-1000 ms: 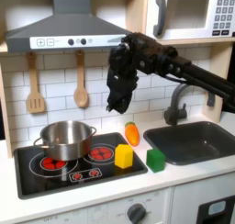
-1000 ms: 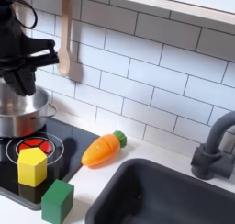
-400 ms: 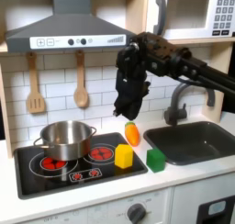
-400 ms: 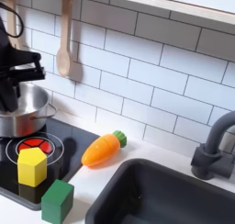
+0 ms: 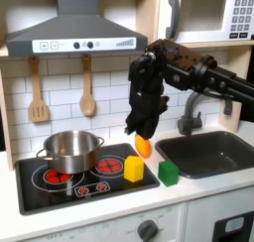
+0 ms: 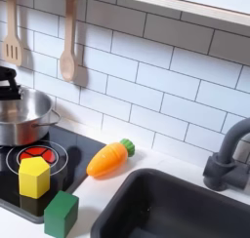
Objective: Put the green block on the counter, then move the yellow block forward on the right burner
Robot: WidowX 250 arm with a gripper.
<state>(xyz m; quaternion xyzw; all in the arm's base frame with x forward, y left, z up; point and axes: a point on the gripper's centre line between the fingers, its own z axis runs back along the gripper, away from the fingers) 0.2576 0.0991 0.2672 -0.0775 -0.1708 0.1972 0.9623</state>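
The green block rests on the white counter just off the black stovetop's right edge, and it is also low in the second exterior view. The yellow block stands on the right burner near its front right; in the second exterior view it is at the left. My gripper hangs fingers down above both blocks, touching neither. Its fingers look open, with nothing between them. It stands in front of the orange carrot toy.
A steel pot sits on the left burner of the stovetop. The carrot toy lies between stove and grey sink. The faucet stands behind the sink. Wooden utensils hang on the tiled wall.
The arm has swung toward the first exterior view's right, in front of the carrot. It has slid almost out past the second exterior view's left edge. The blocks have not moved.
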